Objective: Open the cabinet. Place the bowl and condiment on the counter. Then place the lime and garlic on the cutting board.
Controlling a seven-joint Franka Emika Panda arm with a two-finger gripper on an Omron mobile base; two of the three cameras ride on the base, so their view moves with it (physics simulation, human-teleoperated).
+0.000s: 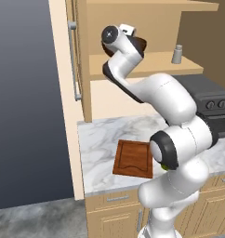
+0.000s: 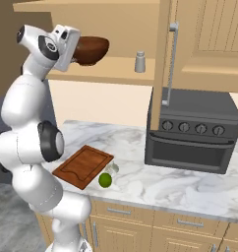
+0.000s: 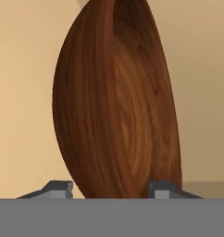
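In the left base view the cabinet (image 1: 79, 60) stands open at the upper left, the bowl (image 1: 140, 45) on its shelf behind the arm's wrist, the shaker (image 1: 177, 54) at upper right, the cutting board (image 1: 133, 158) low on the marble counter (image 1: 98, 139). From the right base view the gripper (image 2: 77, 49) meets the bowl's rim at upper left — lime (image 2: 105, 180) and garlic (image 2: 112, 168) sit beside the board, near centre. In the hand view the fingertips (image 3: 58, 187) flank the bowl's rim; whether they clamp it I cannot tell.
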